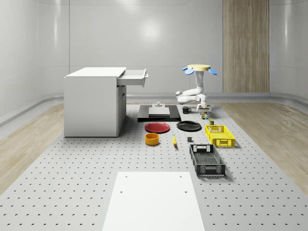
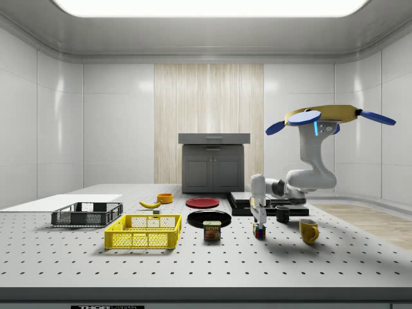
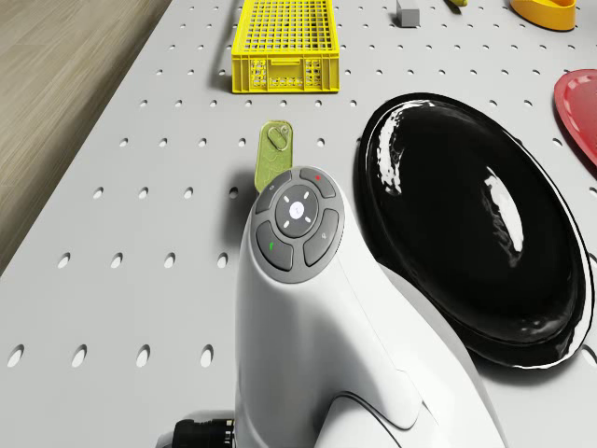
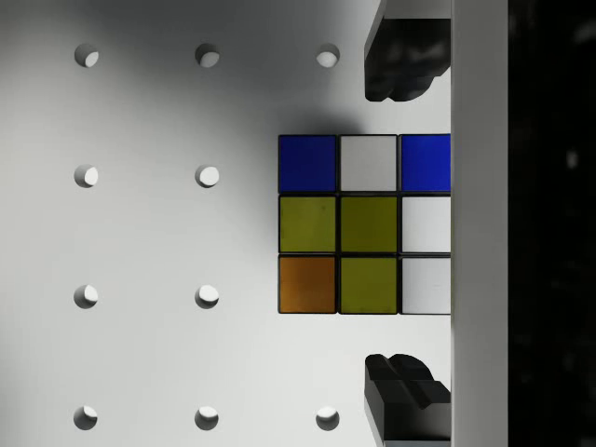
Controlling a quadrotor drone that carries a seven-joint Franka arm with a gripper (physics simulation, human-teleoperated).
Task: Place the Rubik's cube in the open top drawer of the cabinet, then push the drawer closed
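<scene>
Rubik's cube (image 4: pixel 365 223) on the table, between the open hand's (image 4: pixel 402 223) fingers (image 4: pixel 400 60), untouched, drone hovering above.

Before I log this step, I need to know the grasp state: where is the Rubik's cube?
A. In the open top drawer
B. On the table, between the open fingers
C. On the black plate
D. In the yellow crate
B. In the wrist view the Rubik's cube lies on the perforated table with a finger on either side, apart from it; the gripper hangs just above it.
</scene>
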